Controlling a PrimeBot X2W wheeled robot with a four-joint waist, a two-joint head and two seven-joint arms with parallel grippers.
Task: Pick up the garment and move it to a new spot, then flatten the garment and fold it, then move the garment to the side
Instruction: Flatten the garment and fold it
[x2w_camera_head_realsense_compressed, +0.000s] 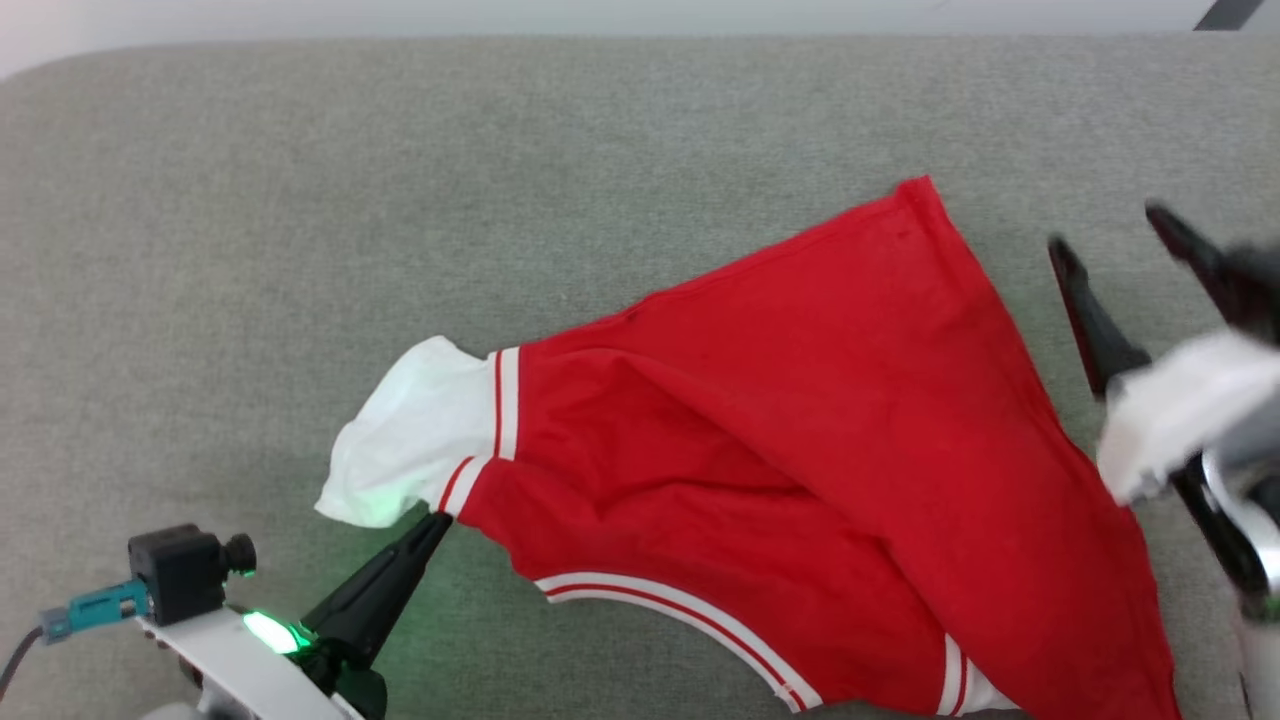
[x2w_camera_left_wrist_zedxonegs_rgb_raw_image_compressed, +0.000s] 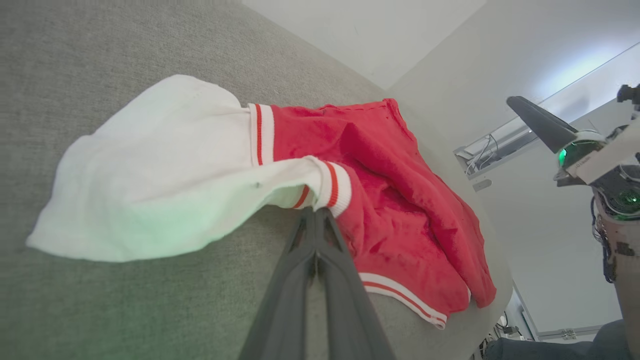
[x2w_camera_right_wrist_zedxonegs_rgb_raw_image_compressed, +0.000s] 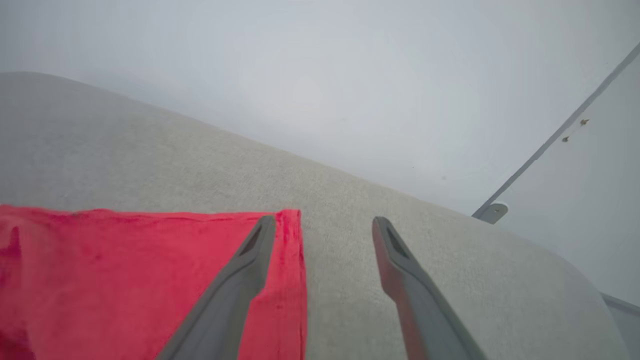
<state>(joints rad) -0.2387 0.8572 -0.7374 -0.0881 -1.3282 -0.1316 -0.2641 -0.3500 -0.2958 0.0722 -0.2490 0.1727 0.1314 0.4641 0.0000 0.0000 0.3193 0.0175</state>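
low at the left, left gripper (x2w_camera_head_realsense_compressed: 435, 520) clamped shut on the striped sleeve seam of the garment (x2w_camera_head_realsense_compressed: 800, 420). red body spread in loose folds across the grey tabletop (x2w_camera_head_realsense_compressed: 300, 200), white sleeve (x2w_camera_head_realsense_compressed: 410, 440) bunched at the left end, curved striped trim toward the near edge. right gripper (x2w_camera_head_realsense_compressed: 1105, 228) wide open, holding nothing, just beside the garment's right hem, blurred

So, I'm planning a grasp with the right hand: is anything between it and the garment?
Nothing visible does. The open right hand is right at the red hem edge of the garment, above the grey tabletop.
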